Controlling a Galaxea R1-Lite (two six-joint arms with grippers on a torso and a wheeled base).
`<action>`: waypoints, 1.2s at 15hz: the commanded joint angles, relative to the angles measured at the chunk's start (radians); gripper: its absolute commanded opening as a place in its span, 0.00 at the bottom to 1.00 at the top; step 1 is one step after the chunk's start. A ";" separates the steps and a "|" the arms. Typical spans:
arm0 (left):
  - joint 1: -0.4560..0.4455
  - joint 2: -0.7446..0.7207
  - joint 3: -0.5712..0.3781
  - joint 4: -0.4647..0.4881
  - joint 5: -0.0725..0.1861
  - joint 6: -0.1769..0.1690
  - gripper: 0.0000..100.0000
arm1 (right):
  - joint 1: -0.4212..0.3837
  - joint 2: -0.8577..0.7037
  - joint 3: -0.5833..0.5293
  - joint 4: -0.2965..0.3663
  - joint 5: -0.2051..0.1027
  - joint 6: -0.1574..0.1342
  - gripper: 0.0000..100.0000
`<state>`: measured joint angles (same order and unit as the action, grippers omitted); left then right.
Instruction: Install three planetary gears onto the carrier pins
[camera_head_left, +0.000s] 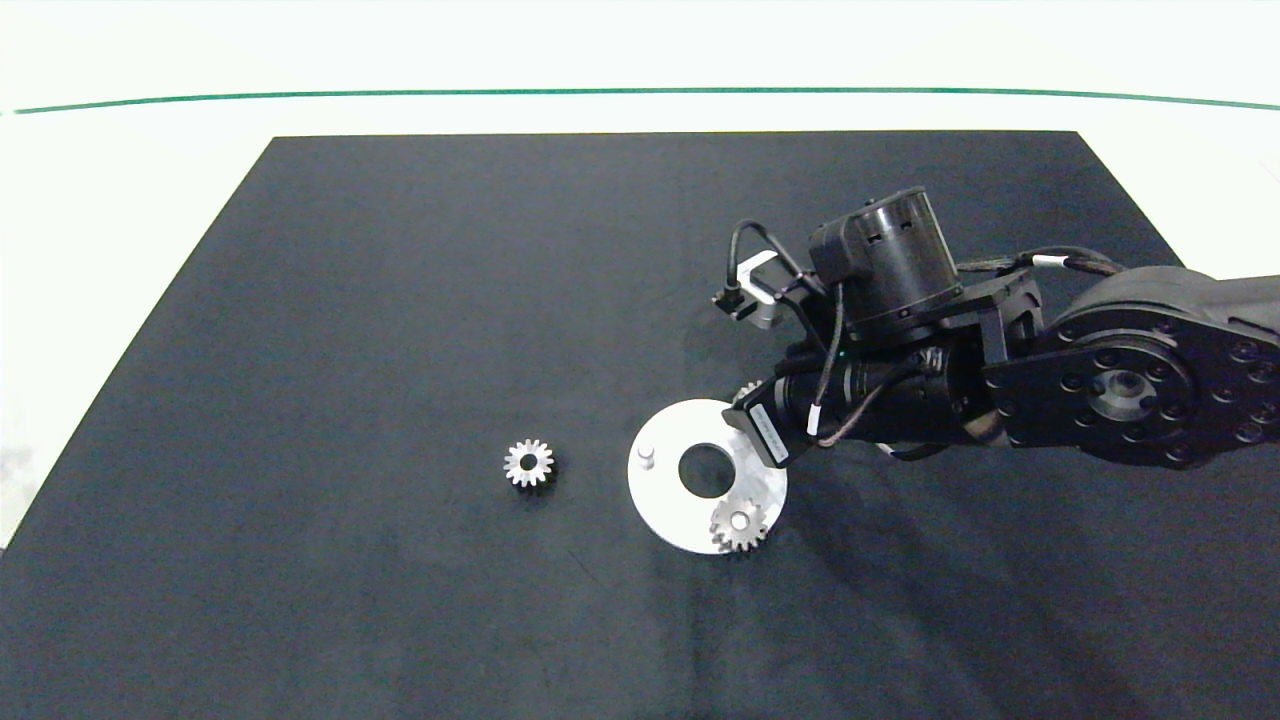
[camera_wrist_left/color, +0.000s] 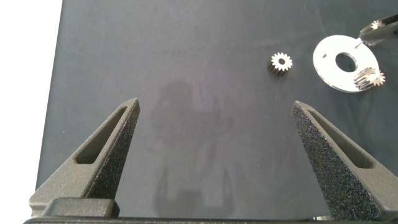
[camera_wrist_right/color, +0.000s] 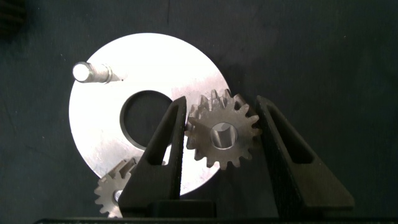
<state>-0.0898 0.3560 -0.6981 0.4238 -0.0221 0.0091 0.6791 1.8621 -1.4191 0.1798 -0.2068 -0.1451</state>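
The white disc lies on the black mat. One planetary gear sits on the carrier pin at the disc's near edge. A bare pin stands on the disc's left side. My right gripper is shut on a second gear at the disc's far right rim; a pin end shows in its bore. In the head view the arm hides most of this gear. The third gear lies loose on the mat left of the disc. My left gripper hangs open over bare mat, far from the parts.
The black mat covers most of the white table, with bare white showing at the back and sides. The right arm reaches in from the right over the disc's far side. A green line runs along the table's back.
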 joint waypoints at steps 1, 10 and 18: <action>-0.001 0.000 0.000 0.003 -0.001 0.000 1.00 | 0.002 0.014 -0.004 0.001 0.000 0.009 0.00; -0.001 0.000 0.000 0.003 -0.001 0.000 1.00 | 0.000 0.032 -0.012 -0.019 -0.002 0.009 0.00; 0.001 -0.002 0.002 0.003 0.001 0.000 1.00 | -0.003 0.029 -0.011 -0.019 -0.002 0.015 1.00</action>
<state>-0.0894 0.3549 -0.6970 0.4238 -0.0226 0.0091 0.6760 1.8930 -1.4311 0.1596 -0.2077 -0.1294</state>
